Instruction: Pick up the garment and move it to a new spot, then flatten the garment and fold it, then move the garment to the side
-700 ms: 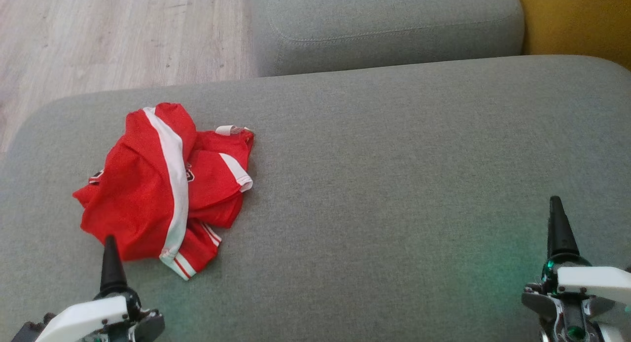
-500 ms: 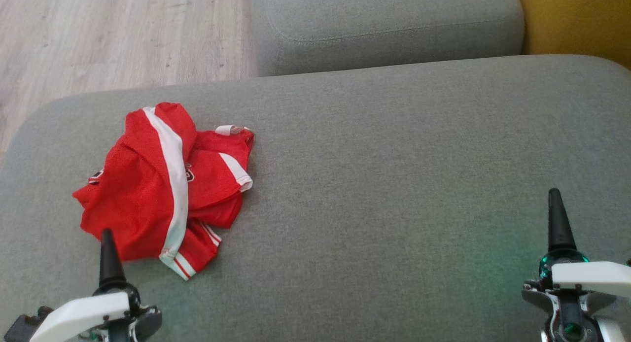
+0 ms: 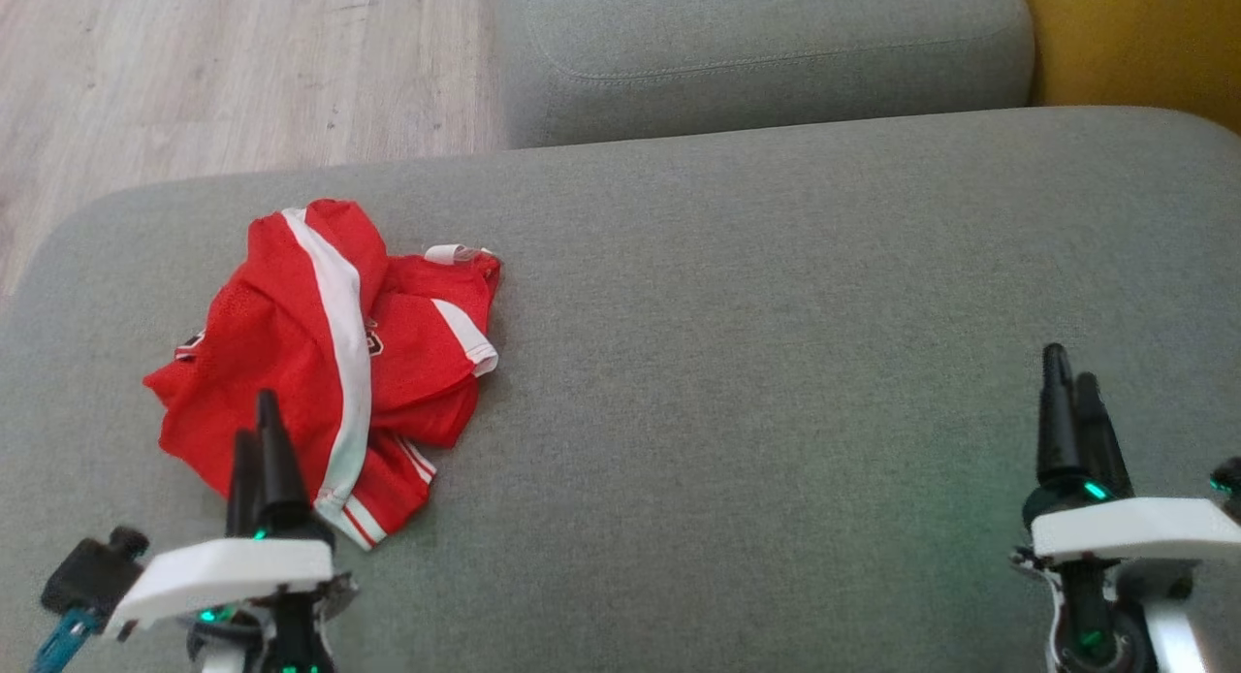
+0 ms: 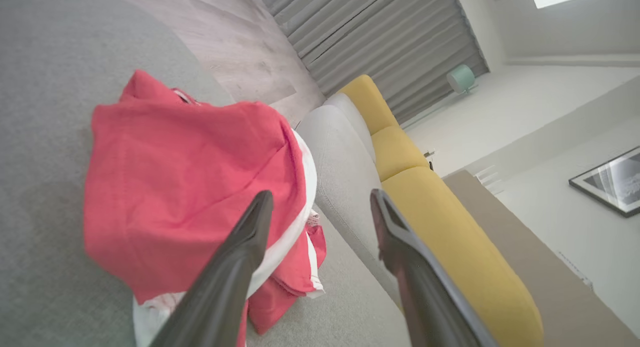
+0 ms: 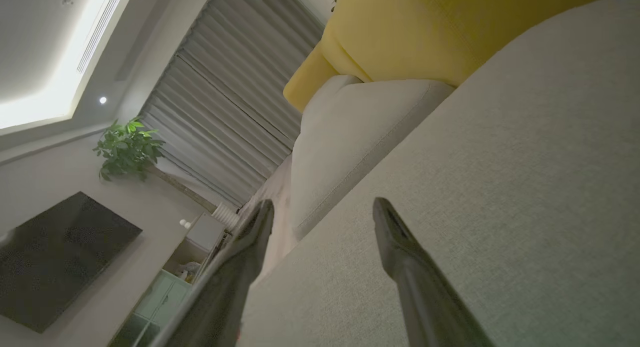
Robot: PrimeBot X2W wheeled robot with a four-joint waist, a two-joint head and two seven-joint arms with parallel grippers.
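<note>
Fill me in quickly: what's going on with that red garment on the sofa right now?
The red and white garment lies crumpled on the left part of the grey seat cushion and has not yet been picked up. The left gripper is at the garment's near edge with its fingers apart, holding nothing. The right gripper is also open, over bare cushion far to the right. The first pick-up looks about to start, and no flattening or folding is done.

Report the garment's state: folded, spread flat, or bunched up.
Bunched up. The red garment lies in a crumpled heap on the grey cushion, its white stripe curving over lumps.
</note>
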